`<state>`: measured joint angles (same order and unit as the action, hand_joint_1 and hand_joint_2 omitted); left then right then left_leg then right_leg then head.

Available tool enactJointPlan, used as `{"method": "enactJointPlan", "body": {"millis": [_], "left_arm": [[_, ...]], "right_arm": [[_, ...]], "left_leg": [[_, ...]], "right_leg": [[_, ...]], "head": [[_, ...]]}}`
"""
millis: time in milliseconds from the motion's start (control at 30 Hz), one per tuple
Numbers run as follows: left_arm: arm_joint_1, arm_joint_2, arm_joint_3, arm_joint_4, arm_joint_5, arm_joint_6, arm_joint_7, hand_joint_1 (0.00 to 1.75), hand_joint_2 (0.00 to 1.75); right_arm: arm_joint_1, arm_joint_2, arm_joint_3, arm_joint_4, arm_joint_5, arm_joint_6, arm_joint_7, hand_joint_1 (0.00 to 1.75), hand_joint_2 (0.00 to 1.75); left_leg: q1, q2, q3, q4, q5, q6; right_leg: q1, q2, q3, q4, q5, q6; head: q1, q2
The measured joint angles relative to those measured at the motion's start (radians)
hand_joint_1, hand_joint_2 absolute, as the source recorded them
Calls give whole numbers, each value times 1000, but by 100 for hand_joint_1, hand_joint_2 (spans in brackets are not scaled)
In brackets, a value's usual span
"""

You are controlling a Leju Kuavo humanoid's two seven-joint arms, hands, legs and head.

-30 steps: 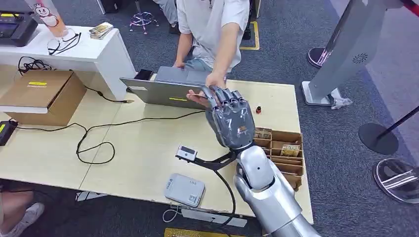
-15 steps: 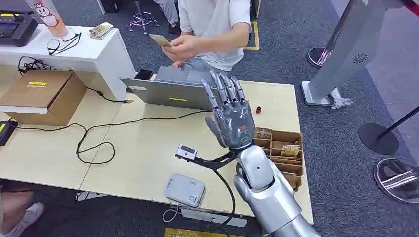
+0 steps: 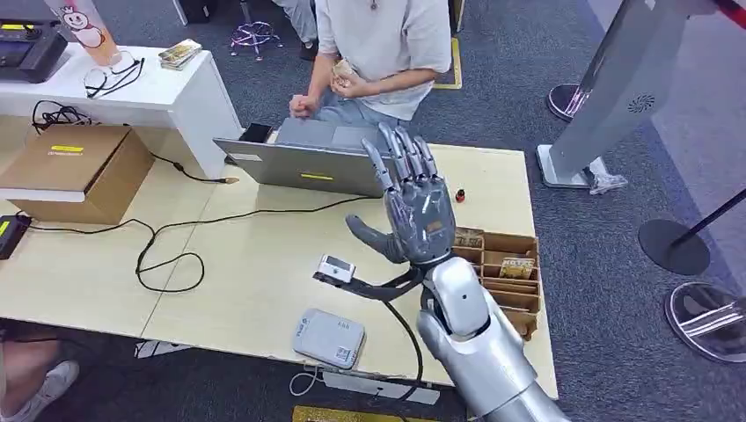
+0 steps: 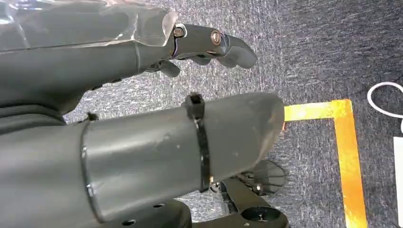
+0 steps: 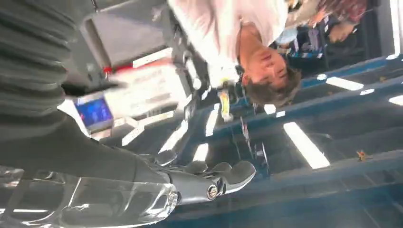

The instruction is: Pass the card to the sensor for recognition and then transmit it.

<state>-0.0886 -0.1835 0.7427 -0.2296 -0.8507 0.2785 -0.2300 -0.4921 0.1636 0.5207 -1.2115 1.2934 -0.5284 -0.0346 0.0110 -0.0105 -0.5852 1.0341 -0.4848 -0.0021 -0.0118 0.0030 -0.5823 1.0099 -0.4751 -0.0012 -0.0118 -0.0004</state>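
Note:
My right hand (image 3: 413, 209) is raised above the wooden table (image 3: 246, 264), palm away from me, fingers spread and thumb out to the side, holding nothing. In the right wrist view its fingers (image 5: 209, 183) are straight and bare. A seated person in a white shirt (image 3: 387, 35) holds the small tan card (image 3: 341, 70) in one hand at the chest, beyond the laptop. The small white sensor (image 3: 335, 269) sits on a black stalk just below and left of my right hand. My left hand (image 4: 142, 95) hangs over the carpet with its fingers apart and nothing in them.
An open grey laptop (image 3: 303, 163) stands at the table's far edge. A grey reader box (image 3: 328, 338) lies near the front edge. A cardboard organiser with cards (image 3: 500, 264) sits at the right, a small red-capped bottle (image 3: 459, 194) beside it. Black cables (image 3: 167, 255) cross the left side.
The person's hand took the card from my right fingertips, lifted it away and drew it back to the chest. My right hand's fingers straightened and the thumb swung outward.

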Motion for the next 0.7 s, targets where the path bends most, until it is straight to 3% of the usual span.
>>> {"method": "enactJointPlan", "body": {"millis": [233, 700], "left_arm": [[1, 0, 0, 0, 6, -1, -5, 0, 0], [15, 2, 0, 0, 8, -12, -11, 0, 0]], "right_arm": [[39, 7, -10, -60, -281, 76, -95, 0, 0], [182, -13, -50, -292, -898, 350, -255, 0, 0]], "left_leg": [[0, 0, 0, 0, 0, 0], [0, 0, 0, 0, 0, 0]], "right_leg": [[0, 0, 0, 0, 0, 0], [0, 0, 0, 0, 0, 0]], "head": [[0, 0], [0, 0]]}}
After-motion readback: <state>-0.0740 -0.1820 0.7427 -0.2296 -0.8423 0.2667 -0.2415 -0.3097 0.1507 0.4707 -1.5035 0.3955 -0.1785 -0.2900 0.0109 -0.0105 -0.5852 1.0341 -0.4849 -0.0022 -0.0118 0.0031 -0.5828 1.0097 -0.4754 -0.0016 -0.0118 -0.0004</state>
